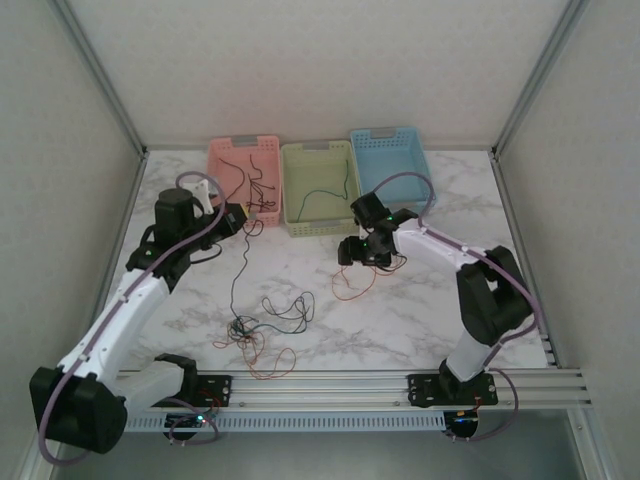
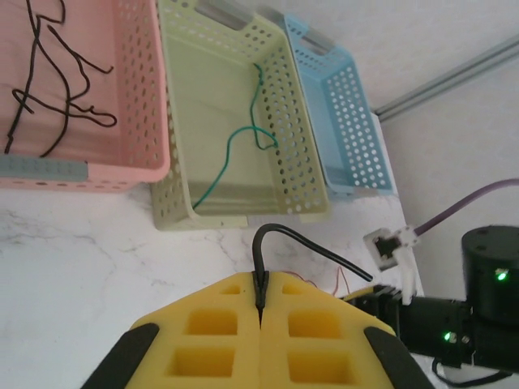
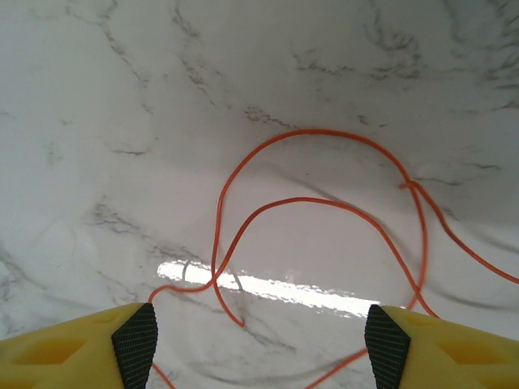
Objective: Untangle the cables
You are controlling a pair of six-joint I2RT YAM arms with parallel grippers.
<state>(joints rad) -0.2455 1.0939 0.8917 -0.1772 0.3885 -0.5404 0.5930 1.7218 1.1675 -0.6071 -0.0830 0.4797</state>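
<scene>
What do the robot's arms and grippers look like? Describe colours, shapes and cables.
The left arm and right arm have white shells and black joints, each trailed by a lavender-grey cable. The left gripper and right gripper have yellow fingers with black pads. A green light glows on the right arm.

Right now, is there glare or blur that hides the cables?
Right wrist view: a glare strip on the marble table crosses the orange cable, which is sharp with soft shadows. Left wrist view: the black cable in the left gripper is sharp.
</scene>
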